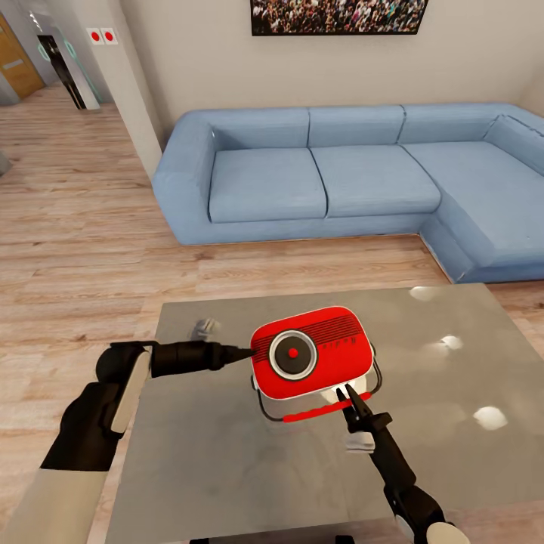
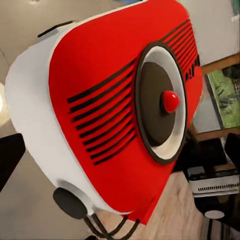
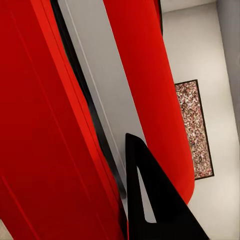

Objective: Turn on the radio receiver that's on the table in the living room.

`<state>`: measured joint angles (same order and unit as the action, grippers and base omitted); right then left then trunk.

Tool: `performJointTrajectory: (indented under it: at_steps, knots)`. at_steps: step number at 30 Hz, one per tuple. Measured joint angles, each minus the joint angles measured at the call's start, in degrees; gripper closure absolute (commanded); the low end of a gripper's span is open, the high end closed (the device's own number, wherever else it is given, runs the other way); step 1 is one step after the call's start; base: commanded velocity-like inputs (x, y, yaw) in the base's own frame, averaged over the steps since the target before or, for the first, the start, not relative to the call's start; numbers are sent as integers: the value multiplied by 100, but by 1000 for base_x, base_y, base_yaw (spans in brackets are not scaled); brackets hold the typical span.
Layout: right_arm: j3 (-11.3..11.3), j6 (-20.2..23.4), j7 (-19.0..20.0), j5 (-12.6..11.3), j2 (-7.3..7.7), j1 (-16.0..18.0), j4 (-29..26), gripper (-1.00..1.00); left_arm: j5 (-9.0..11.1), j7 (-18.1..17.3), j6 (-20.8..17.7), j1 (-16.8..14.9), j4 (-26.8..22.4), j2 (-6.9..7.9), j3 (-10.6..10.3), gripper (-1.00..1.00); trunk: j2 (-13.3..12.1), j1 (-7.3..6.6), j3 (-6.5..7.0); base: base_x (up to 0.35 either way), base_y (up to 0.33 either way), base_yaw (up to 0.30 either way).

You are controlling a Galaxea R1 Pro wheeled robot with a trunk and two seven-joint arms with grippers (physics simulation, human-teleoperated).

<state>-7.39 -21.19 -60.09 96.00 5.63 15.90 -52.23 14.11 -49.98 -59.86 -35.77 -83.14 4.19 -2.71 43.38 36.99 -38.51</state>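
Note:
The red radio receiver [image 1: 313,351] with white trim is held tilted above the glossy grey table [image 1: 453,453], its round grey dial [image 1: 293,353] with the red centre facing up. Its thin metal handle [image 1: 264,404] curves under its near edge. My left gripper [image 1: 249,352] reaches in from the left, its tip at the radio's left edge. In the left wrist view the radio [image 2: 115,100] is very close and a finger [image 2: 10,160] shows at each side of the picture, so the jaws stand open. My right gripper [image 1: 344,393] holds the red grip of the radio's handle.
A blue sectional sofa [image 1: 340,174] stands beyond the table and wraps around on the right. A framed crowd picture [image 1: 336,15] hangs above it. Light wood floor [image 1: 75,227] lies to the left, with a hallway at the far left.

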Motion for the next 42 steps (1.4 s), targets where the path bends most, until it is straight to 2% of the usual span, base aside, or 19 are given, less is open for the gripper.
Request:
performJointTrajectory:
  at_steps: [4, 5, 11, 14, 23, 33, 36, 38, 42]
  knots:
    - [0, -2, 0, 1, -7, 0, -16, 100, 5, -2, -1, 0, -86, -172, -13, -100, 0, 0, 0, 0, 0, 0]
    - [0, -2, 0, 3, -7, 0, -25, 100, 2, -2, 0, 0, -96, -197, -12, 100, 0, 0, 0, 0, 0, 0]
    - [0, 4, 92, 8, -9, 0, -166, 100, -13, 1, -5, 0, -141, -448, -25, 100, 0, 0, 0, 0, 0, 0]
    - [5, 7, 173, 5, -9, 0, -191, 100, -12, -2, -7, 0, -162, -509, -27, 100, 0, 0, 0, 0, 0, 0]
    - [9, 4, 217, 0, -19, 0, -211, 100, -12, -3, -9, -1, -225, -556, -131, 100, 0, 0, 0, 0, 0, 0]
    - [1, 241, 218, -27, -14, 0, -225, 100, -59, 19, -13, 0, -336, -882, -185, 100, 0, 0, 0, 0, 0, 0]
    - [0, 259, 220, -25, -17, 0, -268, 100, -231, 54, -14, -2, -348, -1068, -186, 100, 0, 0, 0, 0, 0, 0]
    - [0, 266, 220, -21, -20, 0, -277, 100, -445, 62, -14, -1, -346, -1228, -183, 100, 0, 0, 0, 0, 0, 0]
    - [1, 365, 220, -26, -16, 0, -281, 100, -791, 73, -14, 0, -344, -1398, -178, 100, 0, 0, 0, 0, 0, 0]
